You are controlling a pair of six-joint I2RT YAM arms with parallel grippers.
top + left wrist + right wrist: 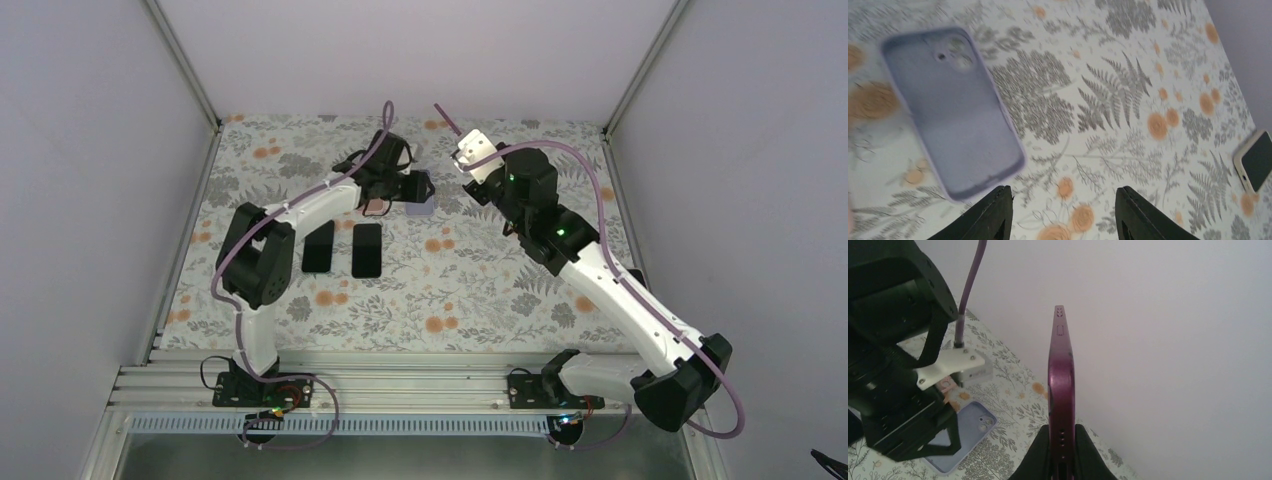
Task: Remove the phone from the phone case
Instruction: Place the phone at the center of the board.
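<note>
The purple phone (1061, 380) stands edge-on in the air, clamped between the fingers of the right pincer (1062, 429), above the floral table (480, 290). The lilac phone case (955, 110) lies flat on the table beneath the left pincer (1063, 190), whose fingers stand apart around nothing. A dark phone (319, 247) and a second dark phone (367, 250) lie side by side near the left arm, apart from the case.

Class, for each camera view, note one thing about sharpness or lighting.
Left wrist view: the lilac case is smeared by blur, the floral cloth to its right crisper. Right wrist view: the purple phone, edge-on, is sharp against a plain wall. Top view: even light, only faint shadows.
</note>
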